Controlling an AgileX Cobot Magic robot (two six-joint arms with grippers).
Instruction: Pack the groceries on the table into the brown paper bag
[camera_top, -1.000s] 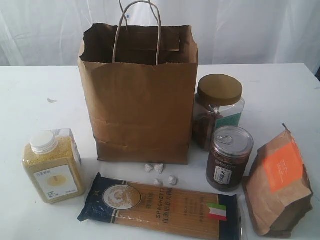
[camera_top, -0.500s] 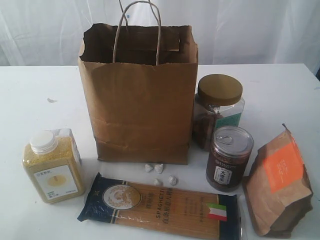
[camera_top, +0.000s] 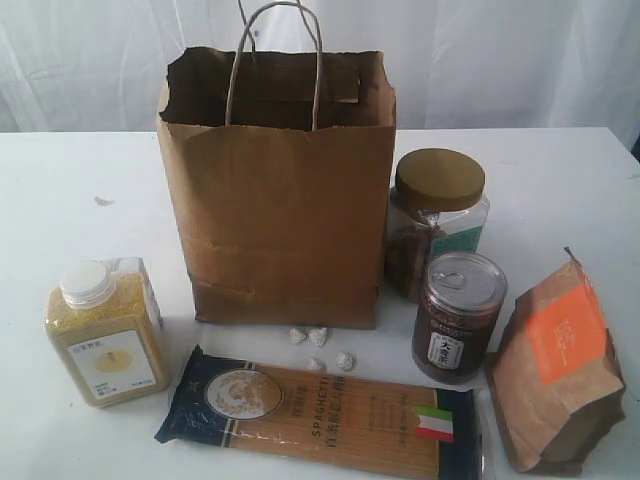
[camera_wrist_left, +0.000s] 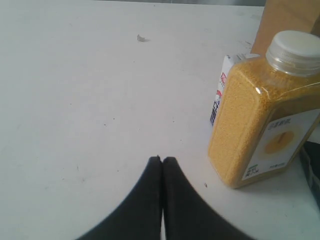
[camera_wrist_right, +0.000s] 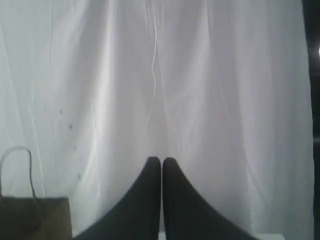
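Note:
The brown paper bag (camera_top: 285, 190) stands open at the middle of the white table (camera_top: 80, 200). Around it stand the groceries: a yellow-grain bottle (camera_top: 105, 330) at left, a spaghetti packet (camera_top: 320, 408) lying in front, a brown-lidded jar (camera_top: 437, 220), a silver-topped can (camera_top: 458, 315) and an orange-labelled pouch (camera_top: 558, 365) at right. No arm shows in the exterior view. My left gripper (camera_wrist_left: 161, 159) is shut and empty over bare table, beside the bottle (camera_wrist_left: 262, 112); a small carton (camera_wrist_left: 223, 87) stands behind it. My right gripper (camera_wrist_right: 161, 159) is shut and empty, facing the curtain, with the bag (camera_wrist_right: 32, 217) low at one side.
Several small white pellets (camera_top: 318, 340) lie between the bag and the spaghetti packet. A white curtain (camera_top: 500, 60) hangs behind the table. A small dark speck (camera_top: 103, 201) marks the table's left part.

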